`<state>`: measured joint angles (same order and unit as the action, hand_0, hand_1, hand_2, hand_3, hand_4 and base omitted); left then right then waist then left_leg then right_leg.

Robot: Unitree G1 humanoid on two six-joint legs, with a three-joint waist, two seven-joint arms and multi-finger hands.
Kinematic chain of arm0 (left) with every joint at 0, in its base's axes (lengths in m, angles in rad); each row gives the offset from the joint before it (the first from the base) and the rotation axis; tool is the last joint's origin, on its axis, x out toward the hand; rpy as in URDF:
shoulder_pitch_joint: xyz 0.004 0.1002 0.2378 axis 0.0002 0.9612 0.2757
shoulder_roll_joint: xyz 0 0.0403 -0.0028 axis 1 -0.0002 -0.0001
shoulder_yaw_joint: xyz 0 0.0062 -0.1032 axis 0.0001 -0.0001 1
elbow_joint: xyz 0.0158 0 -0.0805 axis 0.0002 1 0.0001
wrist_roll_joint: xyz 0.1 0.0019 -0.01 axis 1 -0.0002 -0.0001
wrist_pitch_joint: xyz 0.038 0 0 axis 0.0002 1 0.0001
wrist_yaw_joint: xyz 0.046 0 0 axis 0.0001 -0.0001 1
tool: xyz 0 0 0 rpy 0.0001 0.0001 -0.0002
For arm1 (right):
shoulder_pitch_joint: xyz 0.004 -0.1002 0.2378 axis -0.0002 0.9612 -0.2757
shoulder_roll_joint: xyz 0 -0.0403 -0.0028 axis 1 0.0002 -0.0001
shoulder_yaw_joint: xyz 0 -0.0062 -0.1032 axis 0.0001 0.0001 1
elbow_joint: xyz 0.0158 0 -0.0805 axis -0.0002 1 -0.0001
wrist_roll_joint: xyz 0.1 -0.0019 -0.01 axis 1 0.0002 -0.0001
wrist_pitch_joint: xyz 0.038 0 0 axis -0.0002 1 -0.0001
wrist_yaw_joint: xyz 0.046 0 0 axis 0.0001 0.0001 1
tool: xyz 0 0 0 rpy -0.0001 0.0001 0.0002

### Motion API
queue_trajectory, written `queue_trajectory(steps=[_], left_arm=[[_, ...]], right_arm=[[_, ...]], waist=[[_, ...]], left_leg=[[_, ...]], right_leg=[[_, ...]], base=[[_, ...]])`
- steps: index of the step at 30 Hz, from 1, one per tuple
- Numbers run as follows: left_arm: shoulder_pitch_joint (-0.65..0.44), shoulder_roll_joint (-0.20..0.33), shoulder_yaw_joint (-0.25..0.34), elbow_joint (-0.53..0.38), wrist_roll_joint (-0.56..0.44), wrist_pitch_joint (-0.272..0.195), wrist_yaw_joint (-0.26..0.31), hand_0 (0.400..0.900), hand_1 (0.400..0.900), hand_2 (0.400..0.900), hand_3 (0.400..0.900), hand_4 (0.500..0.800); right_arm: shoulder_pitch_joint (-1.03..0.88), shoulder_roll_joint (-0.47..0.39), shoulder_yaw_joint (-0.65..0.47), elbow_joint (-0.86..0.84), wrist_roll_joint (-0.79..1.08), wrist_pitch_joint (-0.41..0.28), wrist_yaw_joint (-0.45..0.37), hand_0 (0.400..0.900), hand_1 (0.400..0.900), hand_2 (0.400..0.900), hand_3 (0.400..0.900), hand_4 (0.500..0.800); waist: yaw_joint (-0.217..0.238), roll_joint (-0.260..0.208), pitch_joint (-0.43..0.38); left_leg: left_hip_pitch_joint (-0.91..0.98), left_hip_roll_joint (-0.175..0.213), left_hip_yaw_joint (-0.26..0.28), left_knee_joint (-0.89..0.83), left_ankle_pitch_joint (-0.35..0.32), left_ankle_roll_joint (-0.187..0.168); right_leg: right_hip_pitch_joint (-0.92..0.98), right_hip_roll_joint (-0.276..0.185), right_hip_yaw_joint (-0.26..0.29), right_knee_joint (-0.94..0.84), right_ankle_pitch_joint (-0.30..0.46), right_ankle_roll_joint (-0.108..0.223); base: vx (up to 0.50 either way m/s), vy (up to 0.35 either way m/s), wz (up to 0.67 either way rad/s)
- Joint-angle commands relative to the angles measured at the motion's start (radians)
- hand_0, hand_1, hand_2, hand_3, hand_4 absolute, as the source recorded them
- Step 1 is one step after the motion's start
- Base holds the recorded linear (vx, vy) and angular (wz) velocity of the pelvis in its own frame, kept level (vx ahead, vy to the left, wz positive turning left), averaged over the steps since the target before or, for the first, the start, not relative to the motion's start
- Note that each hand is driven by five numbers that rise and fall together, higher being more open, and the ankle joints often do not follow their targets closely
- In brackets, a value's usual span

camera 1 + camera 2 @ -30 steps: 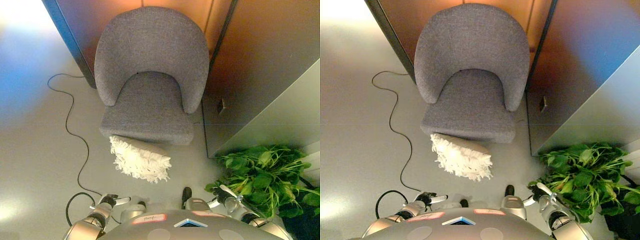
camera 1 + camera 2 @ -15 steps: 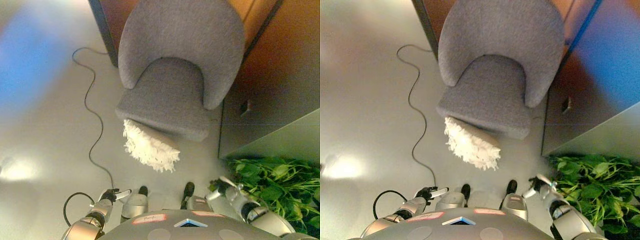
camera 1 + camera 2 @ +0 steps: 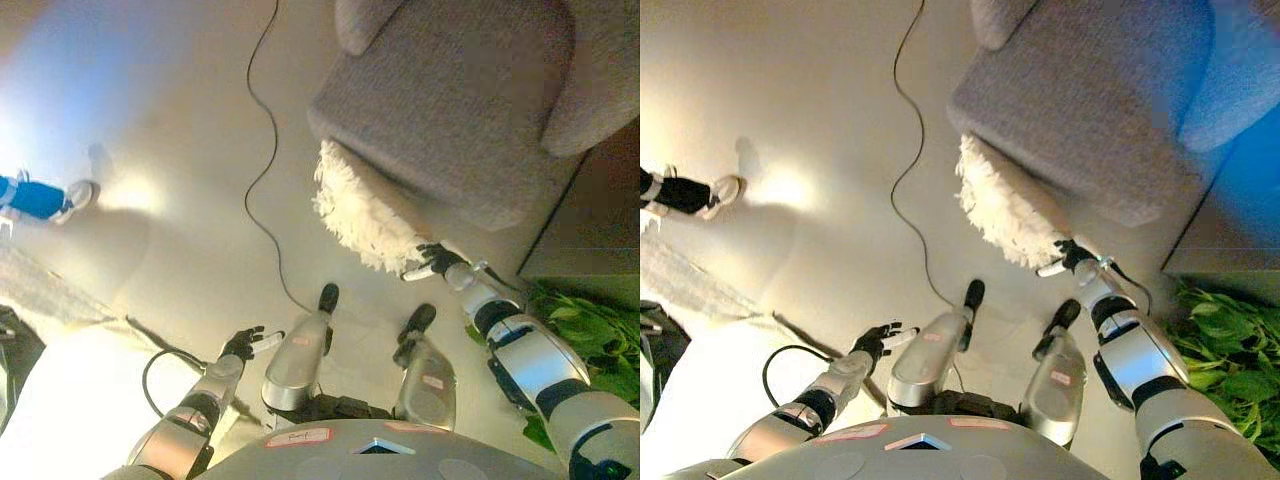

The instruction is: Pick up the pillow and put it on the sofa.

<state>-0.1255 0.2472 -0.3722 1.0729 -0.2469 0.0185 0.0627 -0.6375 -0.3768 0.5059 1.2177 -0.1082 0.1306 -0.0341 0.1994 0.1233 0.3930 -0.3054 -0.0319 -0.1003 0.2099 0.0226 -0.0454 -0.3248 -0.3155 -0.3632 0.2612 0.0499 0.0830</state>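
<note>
Reach step: right hand (image 3: 1072,258), fingers relaxed, at the near edge of the pillow (image 3: 1002,207) leaning against the sofa (image 3: 1110,100). Left hand (image 3: 878,338) idle, open. Next, probably: grasp and lift.

Pale floor (image 3: 170,150); pillow (image 3: 365,215), grey sofa (image 3: 450,110), black cable (image 3: 262,170) on it.

A pale, glossy floor (image 3: 150,150) is crossed by a thin black cable (image 3: 262,180); a leafy green plant (image 3: 590,330) is seen at lower right, a person's shoe (image 3: 75,195) at left.
</note>
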Motion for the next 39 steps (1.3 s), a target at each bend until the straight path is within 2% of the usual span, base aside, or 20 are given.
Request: queue_trajectory(steps=[1,9,17,18,19,20,21,30,39], left_arm=[[-0.003,0.083,0.005,-0.048,-0.077,-0.030,0.009,0.900,0.900,0.900,0.900,0.800],[0.014,0.115,0.016,-0.147,-0.183,-0.056,0.014,0.900,0.900,0.900,0.900,0.800],[0.047,0.120,0.031,-0.178,-0.253,-0.070,0.014,0.900,0.900,0.900,0.900,0.800],[0.057,0.120,0.032,-0.179,-0.261,-0.070,0.013,0.900,0.900,0.900,0.900,0.800],[0.058,0.119,0.031,-0.180,-0.264,-0.071,0.014,0.900,0.900,0.900,0.900,0.800],[0.067,0.118,0.032,-0.180,-0.274,-0.072,0.014,0.900,0.900,0.900,0.900,0.800],[0.069,0.118,0.034,-0.177,-0.279,-0.074,0.011,0.900,0.900,0.900,0.900,0.800],[0.106,0.132,0.044,-0.193,-0.314,-0.089,-0.006,0.900,0.900,0.900,0.900,0.800],[0.123,0.134,0.050,-0.211,-0.343,-0.092,-0.014,0.900,0.900,0.900,0.900,0.800]], right_arm=[[-0.076,-0.069,0.022,-0.016,0.045,-0.009,-0.043,0.900,0.900,0.900,0.900,0.800],[-0.201,-0.168,0.006,-0.031,0.052,0.020,-0.089,0.900,0.900,0.900,0.900,0.800],[-0.263,-0.237,-0.059,0.006,0.107,0.056,-0.182,0.900,0.900,0.900,0.900,0.800],[-0.272,-0.248,-0.068,0.016,0.114,0.061,-0.199,0.900,0.900,0.900,0.900,0.800],[-0.279,-0.253,-0.071,0.019,0.116,0.066,-0.206,0.900,0.900,0.900,0.900,0.800],[-0.286,-0.262,-0.071,0.024,0.121,0.071,-0.214,0.900,0.900,0.900,0.900,0.800],[-0.288,-0.266,-0.074,0.027,0.122,0.068,-0.218,0.900,0.900,0.900,0.900,0.800],[-0.322,-0.329,-0.075,0.033,0.142,0.036,-0.200,0.900,0.900,0.900,0.900,0.800],[-0.392,-0.339,-0.041,0.000,0.160,0.038,-0.172,0.900,0.900,0.900,0.900,0.800]], waist=[[0.005,-0.007,0.025],[0.002,0.006,0.075],[-0.009,0.009,0.084],[-0.009,0.013,0.086],[-0.012,0.011,0.085],[-0.011,0.015,0.087],[-0.013,0.015,0.087],[-0.018,0.025,0.086],[-0.012,0.049,0.089]], left_leg=[[-0.118,-0.007,0.044,0.188,-0.111,-0.012],[-0.237,-0.003,0.088,0.309,-0.148,0.018],[-0.293,0.017,0.117,0.388,-0.190,0.033],[-0.291,0.026,0.117,0.416,-0.229,0.028],[-0.303,0.023,0.123,0.403,-0.199,0.035],[-0.299,0.030,0.122,0.428,-0.236,0.030],[-0.301,0.032,0.125,0.432,-0.239,0.031],[-0.342,0.029,0.132,0.489,-0.268,0.044],[-0.370,0.008,0.125,0.503,-0.265,0.050]], right_leg=[[0.010,-0.024,0.085,0.047,-0.083,0.029],[-0.146,-0.049,0.128,0.203,-0.107,0.023],[-0.224,-0.055,0.159,0.284,-0.124,0.017],[-0.231,-0.051,0.172,0.317,-0.156,0.026],[-0.240,-0.055,0.166,0.300,-0.128,0.016],[-0.243,-0.049,0.178,0.328,-0.160,0.024],[-0.247,-0.049,0.180,0.332,-0.160,0.023],[-0.303,-0.046,0.205,0.381,-0.171,0.015],[-0.347,-0.043,0.224,0.415,-0.182,0.006]], base=[[-0.11,0.032,-0.03],[-0.09,0.061,-0.07],[-0.03,0.074,-0.13],[-0.02,0.084,-0.16],[0.05,0.077,-0.23],[-0.01,0.067,-0.14],[0.06,0.070,-0.20],[0.01,0.026,-0.03],[0.01,0.026,0.02]])
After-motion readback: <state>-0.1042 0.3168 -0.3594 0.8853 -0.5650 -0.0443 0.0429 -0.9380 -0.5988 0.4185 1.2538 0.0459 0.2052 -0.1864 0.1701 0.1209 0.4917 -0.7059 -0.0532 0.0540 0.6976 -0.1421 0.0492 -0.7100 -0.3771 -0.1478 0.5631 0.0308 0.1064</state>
